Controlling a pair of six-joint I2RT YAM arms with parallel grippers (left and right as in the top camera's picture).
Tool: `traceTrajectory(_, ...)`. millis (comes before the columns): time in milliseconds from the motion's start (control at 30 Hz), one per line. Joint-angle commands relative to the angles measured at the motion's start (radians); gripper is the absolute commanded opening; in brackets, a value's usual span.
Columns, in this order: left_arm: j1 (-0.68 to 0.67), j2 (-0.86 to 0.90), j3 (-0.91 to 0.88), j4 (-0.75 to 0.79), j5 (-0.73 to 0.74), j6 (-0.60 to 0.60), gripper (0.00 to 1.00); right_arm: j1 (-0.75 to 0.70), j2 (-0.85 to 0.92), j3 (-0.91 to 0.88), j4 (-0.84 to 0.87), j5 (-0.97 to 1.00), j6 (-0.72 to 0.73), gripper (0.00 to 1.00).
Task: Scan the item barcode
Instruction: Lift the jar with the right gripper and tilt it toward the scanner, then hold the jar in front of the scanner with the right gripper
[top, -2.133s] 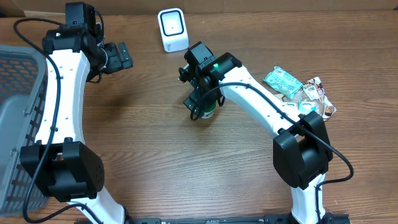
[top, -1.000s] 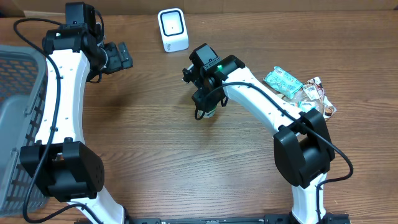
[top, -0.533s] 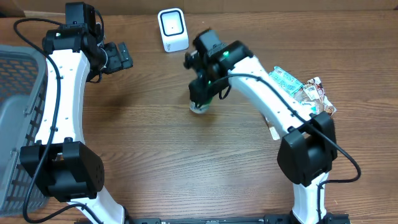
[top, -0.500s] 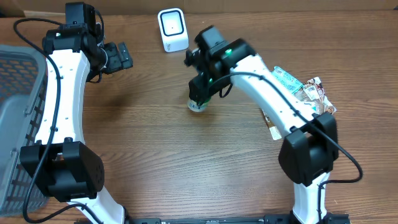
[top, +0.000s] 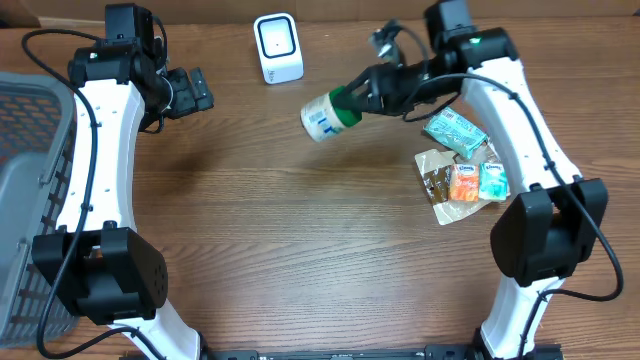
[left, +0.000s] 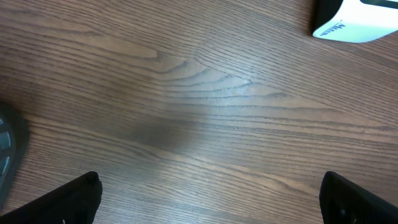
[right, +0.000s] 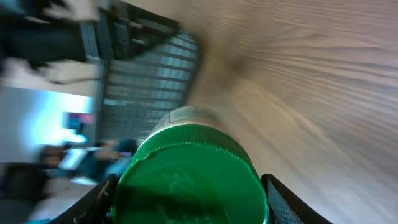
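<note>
The item is a white jar (top: 322, 117) with a green lid (top: 345, 99), held in the air on its side, its base pointing left. My right gripper (top: 360, 93) is shut on the lid end. The right wrist view is filled by that green lid (right: 189, 177), a finger (right: 287, 198) on each side of it, gripper (right: 189, 208) clamped round it. The white scanner (top: 278, 48) stands at the back, left of the jar and apart from it. My left gripper (top: 192, 90) hangs open over bare wood at the far left, its fingertips (left: 74, 198) wide apart; I see no barcode.
A grey mesh basket (top: 30, 170) takes up the left edge. Several snack packets (top: 462, 183) lie on the right, with a teal one (top: 455, 130) behind them. The scanner's corner (left: 360, 18) shows in the left wrist view.
My right arm has lifted the jar off the table, swung up and back to the right, and tipped it sideways. The left arm has stayed still.
</note>
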Motion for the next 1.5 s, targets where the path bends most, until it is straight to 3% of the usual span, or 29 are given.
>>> traceTrajectory(0,-0.004,-0.003,0.021,0.001,-0.011,0.019,0.99,-0.008,-0.055,0.035,0.007,-0.256,0.063,0.38)
traceTrajectory(133,-0.004,-0.003,0.021,0.002,-0.011,0.019,1.00,-0.013,-0.071,0.035,0.032,-0.372,0.072,0.37)
traceTrajectory(367,-0.004,-0.003,0.021,0.001,-0.011,0.019,0.99,-0.013,-0.127,0.035,0.101,-0.372,0.141,0.37)
traceTrajectory(1333,-0.005,-0.003,0.021,0.001,-0.011,0.019,0.99,-0.013,-0.153,0.035,0.135,-0.300,0.206,0.37)
traceTrajectory(1467,-0.005,-0.003,0.021,0.001,-0.011,0.019,1.00,0.000,-0.153,0.035,0.130,-0.219,0.206,0.37)
